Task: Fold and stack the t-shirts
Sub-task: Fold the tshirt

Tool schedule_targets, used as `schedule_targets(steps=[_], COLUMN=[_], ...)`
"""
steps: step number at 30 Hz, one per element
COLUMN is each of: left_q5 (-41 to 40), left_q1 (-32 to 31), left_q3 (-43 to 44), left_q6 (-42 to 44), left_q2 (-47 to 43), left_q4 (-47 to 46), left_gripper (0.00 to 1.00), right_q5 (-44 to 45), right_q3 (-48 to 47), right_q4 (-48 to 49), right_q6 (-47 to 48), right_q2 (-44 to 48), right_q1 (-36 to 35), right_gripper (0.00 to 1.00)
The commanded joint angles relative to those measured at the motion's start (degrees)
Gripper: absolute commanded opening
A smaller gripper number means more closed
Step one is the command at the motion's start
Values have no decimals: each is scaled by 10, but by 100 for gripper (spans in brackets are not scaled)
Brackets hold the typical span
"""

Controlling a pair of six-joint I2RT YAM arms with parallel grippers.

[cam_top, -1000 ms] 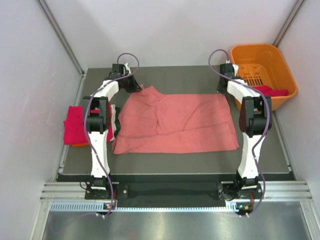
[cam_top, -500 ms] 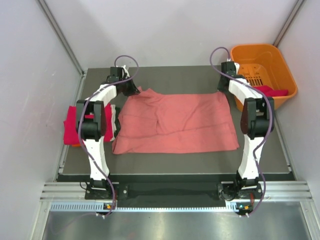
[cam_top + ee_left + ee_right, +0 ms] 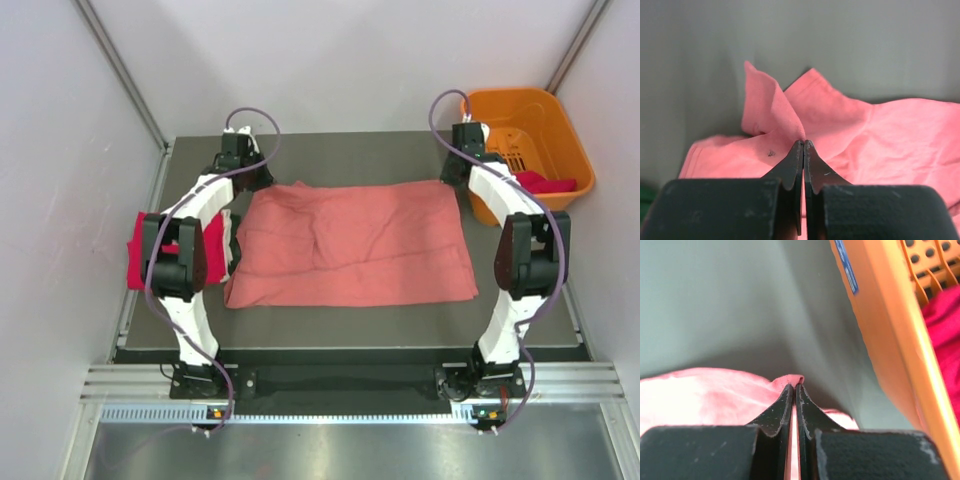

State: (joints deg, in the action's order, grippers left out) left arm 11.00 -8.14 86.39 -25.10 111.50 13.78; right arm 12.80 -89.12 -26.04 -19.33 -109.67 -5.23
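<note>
Salmon-pink shirt [image 3: 350, 245] lies spread across the middle of the table [image 3: 330, 325]. It is wrinkled, with its near edge flat and its two far corners standing up in small peaks. Left gripper [image 3: 803, 144] has its fingers pressed together on the far-left corner, cloth bunched at the tips. Right gripper [image 3: 794, 386] is clamped on a thin fold at the far-right corner, near the basket [image 3: 560, 130]. Both arms reach far across the table, elbows bent outward. One magenta shirt [image 3: 145, 255] sits at the table's left edge, and a red one [image 3: 548, 184] lies in the basket.
</note>
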Motion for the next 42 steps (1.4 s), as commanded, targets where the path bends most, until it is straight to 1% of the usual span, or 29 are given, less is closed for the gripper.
schedule_targets(steps=[1, 9, 14, 16, 20, 26, 33, 36, 38, 42], left_q5=[-41, -79, -105, -143, -179, -227, -262, -261, -245, -248], left_q1=[1, -13, -37, -52, -74, -91, -94, -94, -96, -99], left_q3=[-23, -93, -131, -148, -179, -232, -293, -311, -322, -354], left_q6=[7, 7, 11, 9, 5, -3, -18, -25, -33, -41], left_q2=[-56, -121, -159, -176, -213, -269, -335, -355, -364, -385], left_q4=[-10, -21, -26, -24, -21, -8, 0, 12, 24, 28], left_gripper=[0, 0, 0, 0, 0, 0, 0, 0, 0, 0], right_q5=[1, 5, 0, -1, -6, -12, -30, -33, -30, -29], right_q3=[20, 89, 128, 139, 175, 233, 286, 305, 318, 340], right_q4=[7, 10, 15, 15, 18, 30, 42, 46, 47, 49], right_q6=[-8, -13, -11, -11, -14, -18, -18, -20, -25, -33], right_q2=[61, 124, 163, 177, 202, 251, 294, 303, 311, 324], right_q1=[0, 22, 27, 29, 37, 45, 45, 45, 45, 46], right_gripper=[0, 0, 0, 0, 0, 0, 0, 0, 0, 0])
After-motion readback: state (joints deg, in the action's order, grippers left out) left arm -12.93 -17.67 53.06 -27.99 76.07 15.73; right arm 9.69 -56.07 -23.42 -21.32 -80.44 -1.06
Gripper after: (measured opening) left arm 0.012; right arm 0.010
